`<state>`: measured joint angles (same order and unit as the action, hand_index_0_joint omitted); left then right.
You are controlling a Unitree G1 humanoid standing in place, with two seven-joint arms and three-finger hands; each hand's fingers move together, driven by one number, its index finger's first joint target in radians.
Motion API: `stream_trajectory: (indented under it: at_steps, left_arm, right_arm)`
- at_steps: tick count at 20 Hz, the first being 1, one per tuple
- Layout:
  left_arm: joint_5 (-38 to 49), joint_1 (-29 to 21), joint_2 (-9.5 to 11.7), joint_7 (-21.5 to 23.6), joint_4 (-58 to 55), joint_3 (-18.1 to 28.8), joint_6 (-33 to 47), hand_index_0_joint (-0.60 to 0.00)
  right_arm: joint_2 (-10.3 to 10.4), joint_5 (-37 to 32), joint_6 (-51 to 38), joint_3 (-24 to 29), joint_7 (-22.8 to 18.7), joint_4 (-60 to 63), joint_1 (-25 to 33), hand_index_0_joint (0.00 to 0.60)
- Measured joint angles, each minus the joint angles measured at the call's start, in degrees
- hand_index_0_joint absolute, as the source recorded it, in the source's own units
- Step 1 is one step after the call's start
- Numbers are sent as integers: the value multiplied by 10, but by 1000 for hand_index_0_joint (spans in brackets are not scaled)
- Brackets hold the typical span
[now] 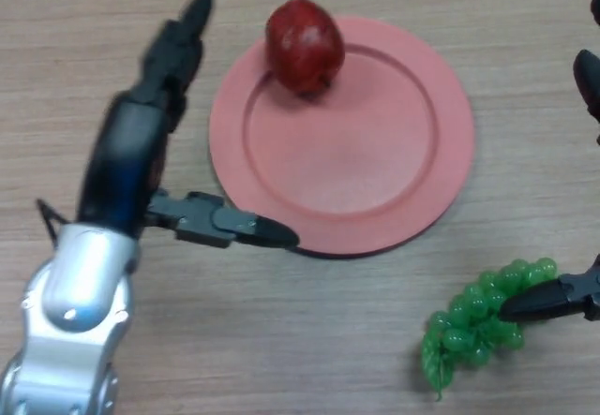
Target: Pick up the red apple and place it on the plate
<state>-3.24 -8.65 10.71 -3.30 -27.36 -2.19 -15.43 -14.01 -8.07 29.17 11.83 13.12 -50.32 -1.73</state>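
- Wooden table (84, 50) across the whole scene, pink plate (375, 190) at centre.
- Left hand (141, 153) just left of the plate, fingers straight and spread, gripping nothing.
- Right hand (586, 87) at the right edge, open, gripping nothing.
- Green grapes (478, 326) near right.
- Red apple (304, 44) already on the plate's far-left rim.
- Best drawn away left, clear of the apple.
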Motion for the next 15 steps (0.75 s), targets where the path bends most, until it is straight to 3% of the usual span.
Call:
stream_trajectory:
  at_steps: [6, 8, 11, 15]
  left_arm:
    - [68, 13, 21, 4, -61, 53, -6, 0]
    - [68, 15, 37, 5, -75, 67, -11, 0]
    - [90, 30, 39, 5, -109, 113, -11, 0]
    - [90, 47, 40, 5, -106, 120, -10, 0]
  right_arm:
    - [-5, 25, -10, -17, 0, 24, 19, 0]
    - [-5, 34, -10, -28, 0, 25, 25, 0]
    - [-5, 34, -10, -39, 0, 30, 27, 0]
    - [-6, 35, -10, -52, -2, 44, 45, 0]
